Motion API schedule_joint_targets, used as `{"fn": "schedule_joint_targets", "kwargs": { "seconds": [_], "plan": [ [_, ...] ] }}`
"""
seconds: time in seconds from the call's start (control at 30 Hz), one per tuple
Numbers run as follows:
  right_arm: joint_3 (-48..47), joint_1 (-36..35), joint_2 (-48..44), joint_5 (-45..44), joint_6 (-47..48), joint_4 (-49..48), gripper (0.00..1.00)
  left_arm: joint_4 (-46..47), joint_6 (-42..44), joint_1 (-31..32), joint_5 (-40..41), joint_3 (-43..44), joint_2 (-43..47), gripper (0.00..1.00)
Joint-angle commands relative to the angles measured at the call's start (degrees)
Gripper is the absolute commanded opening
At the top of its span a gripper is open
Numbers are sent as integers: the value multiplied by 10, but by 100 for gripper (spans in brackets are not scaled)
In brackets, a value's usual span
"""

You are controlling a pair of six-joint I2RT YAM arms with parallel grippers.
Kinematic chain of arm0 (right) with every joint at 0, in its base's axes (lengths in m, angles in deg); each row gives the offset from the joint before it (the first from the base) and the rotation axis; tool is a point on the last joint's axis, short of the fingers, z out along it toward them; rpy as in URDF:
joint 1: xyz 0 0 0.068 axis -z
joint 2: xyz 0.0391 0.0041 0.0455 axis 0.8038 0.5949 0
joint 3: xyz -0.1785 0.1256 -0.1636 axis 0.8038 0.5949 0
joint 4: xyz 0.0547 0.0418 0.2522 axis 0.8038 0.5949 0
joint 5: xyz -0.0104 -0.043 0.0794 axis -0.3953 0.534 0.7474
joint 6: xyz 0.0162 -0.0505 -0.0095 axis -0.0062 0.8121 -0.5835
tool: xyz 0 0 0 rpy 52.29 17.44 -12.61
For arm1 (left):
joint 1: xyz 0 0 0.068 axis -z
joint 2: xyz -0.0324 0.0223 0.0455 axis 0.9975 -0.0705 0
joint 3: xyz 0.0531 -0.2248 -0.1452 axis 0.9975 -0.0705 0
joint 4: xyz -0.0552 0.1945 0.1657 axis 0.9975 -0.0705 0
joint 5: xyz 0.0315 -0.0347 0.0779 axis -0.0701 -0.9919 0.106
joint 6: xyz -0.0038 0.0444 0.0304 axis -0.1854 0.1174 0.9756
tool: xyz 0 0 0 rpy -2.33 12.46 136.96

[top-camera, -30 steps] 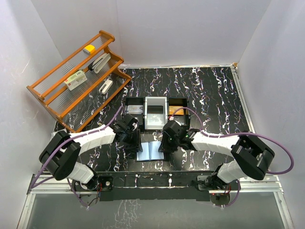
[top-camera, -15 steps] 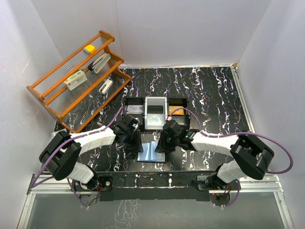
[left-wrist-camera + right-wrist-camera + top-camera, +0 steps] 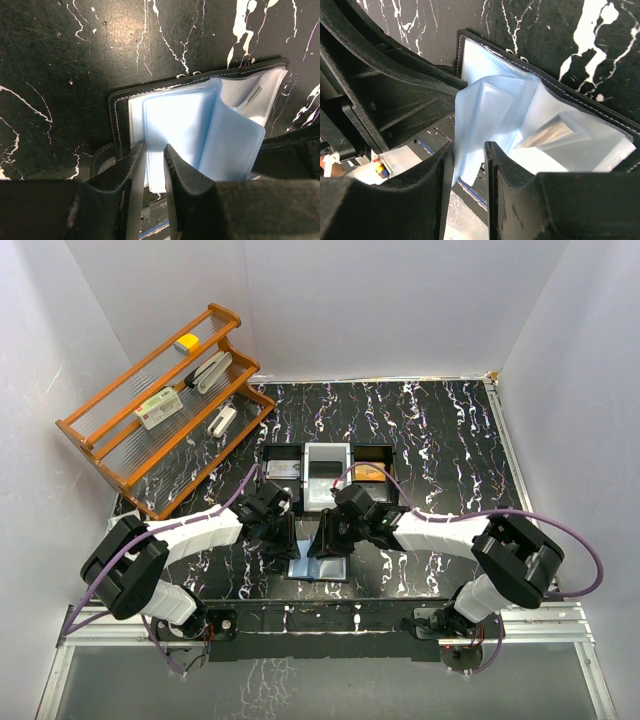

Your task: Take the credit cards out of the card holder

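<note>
A small black bifold card holder (image 3: 322, 566) with glossy light blue-grey clear-pocket leaves lies open and face up on the black white-veined marble worktop (image 3: 440, 430). It sits in the middle of the near strip, at 6 o'clock from a black three-compartment tray (image 3: 285, 449). Opened out, its long axis runs from 9 to 3 o'clock and its fold from 12 to 6. The black stitched cover rests flat, while several translucent leaves stand up off it and bow over near the fold. Whether any cards sit in the pockets cannot be made out. The left gripper (image 3: 283, 540) comes in from 9 o'clock, its fingers (image 3: 131, 167) nearly together and pinching the edge of a stack of leaves on the 9 o'clock half. The right gripper (image 3: 325, 540) reaches from 3 o'clock across the other half, and its fingers (image 3: 495, 170) are part open, with a raised, folded leaf just beyond their tips. The two grippers stand just beside each other over the holder. The tray lies near at 12 o'clock and the worktop's near edge is close at 6 o'clock. Toward 3 o'clock and 1 o'clock the marble stretches well away to the white walls. An orange wooden tiered rack (image 3: 228, 318) leans at 10 o'clock, well apart.
</note>
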Motion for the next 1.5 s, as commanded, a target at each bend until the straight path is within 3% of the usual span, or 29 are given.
{"fn": "schedule_joint_targets", "kwargs": {
  "seconds": [0.0, 0.23, 0.5, 0.67, 1.17, 1.33, 1.47],
  "plan": [
    [-35, -2, 18, 36, -1, -44, 28, -17, -4, 6, 13, -15, 18, 20],
    [-53, -2, 18, -5, 15, 16, 22, -25, -3, 5, 17, -9, 17, 19],
    [-76, -2, -18, -159, 22, 179, 48, -34, -3, 5, 22, -3, 22, 19],
    [-64, -2, -21, -152, 21, 183, 57, -34, -2, 5, 21, -1, 24, 19],
    [-56, -5, 54, -109, 15, 154, 57, -23, -3, 5, 5, -3, 11, 19],
    [-50, -5, 66, -28, 13, 71, 50, -16, -3, 5, 0, -5, 6, 19],
    [-61, -5, 81, 8, 8, 33, 40, -8, -4, 6, -7, -8, 2, 19]
  ]
}}
